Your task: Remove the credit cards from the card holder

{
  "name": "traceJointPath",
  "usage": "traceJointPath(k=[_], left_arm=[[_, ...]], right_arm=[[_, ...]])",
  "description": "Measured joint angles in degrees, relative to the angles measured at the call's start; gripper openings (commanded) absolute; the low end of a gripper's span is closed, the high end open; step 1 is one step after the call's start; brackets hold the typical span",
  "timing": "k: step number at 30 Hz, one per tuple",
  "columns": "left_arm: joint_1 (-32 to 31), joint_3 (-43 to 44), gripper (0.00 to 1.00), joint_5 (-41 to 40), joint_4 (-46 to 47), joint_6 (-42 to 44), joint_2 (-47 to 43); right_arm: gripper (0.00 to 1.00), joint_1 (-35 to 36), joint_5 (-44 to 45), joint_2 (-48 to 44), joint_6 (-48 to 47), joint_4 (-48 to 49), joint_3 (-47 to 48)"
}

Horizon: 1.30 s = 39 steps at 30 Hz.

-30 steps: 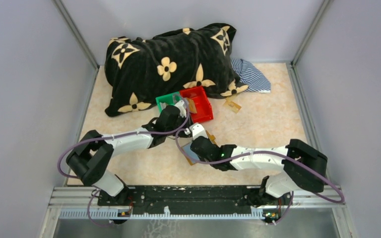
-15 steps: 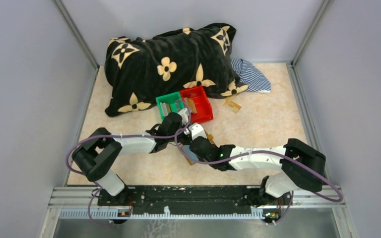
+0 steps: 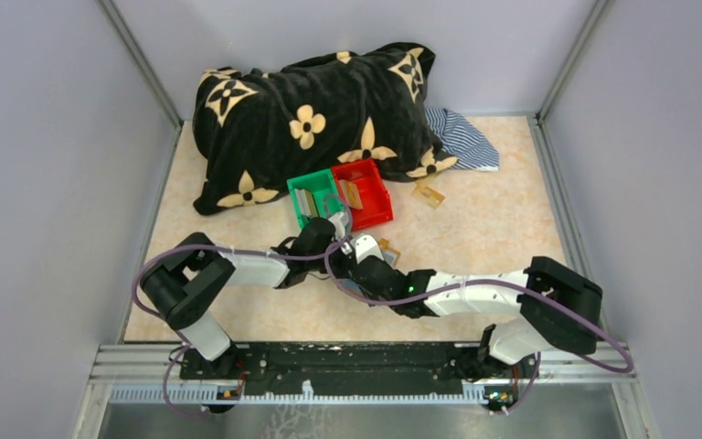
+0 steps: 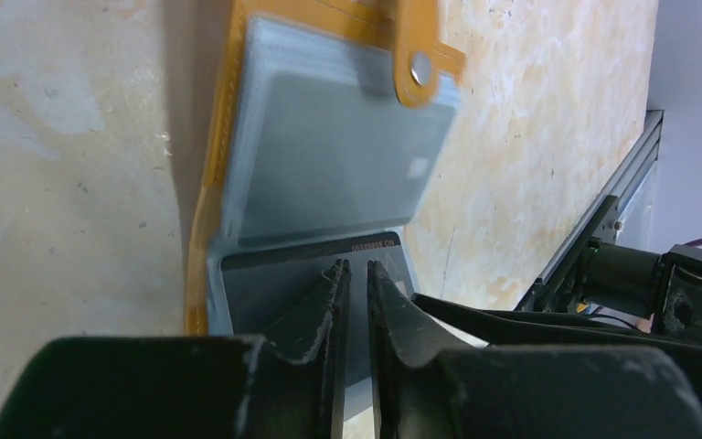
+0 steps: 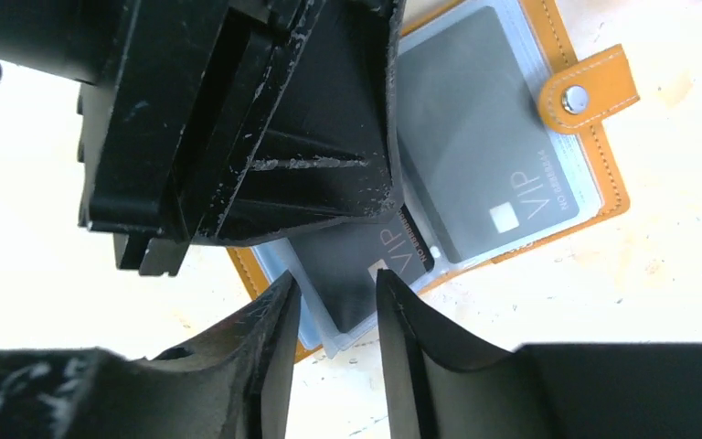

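A: Where's the card holder [image 4: 329, 155]?
B: Lying open on the table, centre of the top view, under both wrists. Strap tab [image 5: 585, 87] sits upper right in the right wrist view.
A: Pincers?
B: Left gripper [image 4: 352, 273]: fingers almost together with a sliver of gap, tips at the dark VIP card [image 5: 366, 265] on the lower leaf. Can't tell if it pinches the edge or only presses. Right gripper [image 5: 336, 306]: fingers apart, straddling the holder's lower edge at bottom centre of its view. Contact unclear.
A: The card looks skewed in its sleeve.
B: Agreed, I'd say it's partly out. Best move: the right pins the holder flat and the left draws the card along the sleeve opening, not upward. Otherwise the whole holder lifts.
A: Risks?
B: It's crowded. The left arm's body fills the upper left of the right wrist view. Keep the pull short and slow, since a thin card slips easily.
A: What's left?
B: At least the grey card [image 5: 484, 137] in the right leaf. The green bin [image 3: 315, 195], above centre in the top view, seems to hold cards, so it's likely the drop.
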Motion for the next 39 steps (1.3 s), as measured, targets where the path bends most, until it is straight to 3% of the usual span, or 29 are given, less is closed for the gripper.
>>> traceJointPath(k=[7,14,25,33,39], left_arm=[[0.0,0.7,0.19,0.8,0.9,0.0,2.3],[0.0,0.7,0.18,1.3,1.3,0.0,2.9],[-0.2,-4.8,0.18,-0.3,-0.7,1.1,-4.5],[-0.2,-5.7,0.18,-2.8,-7.2,2.6,-15.1],[-0.2,-6.1,0.17,-3.7,-9.8,3.2,-16.9]], right_arm=[[0.49,0.0,0.9,-7.0,-0.1,0.5,-3.1],[0.49,-0.3,5.9,-14.1,-0.2,1.7,-4.9],[0.36,-7.6,5.0,-13.7,1.2,3.0,-6.6],[0.35,-11.3,0.5,-7.3,0.7,6.5,-6.1],[0.35,-11.5,-2.8,-0.8,-0.2,8.4,-3.4]])
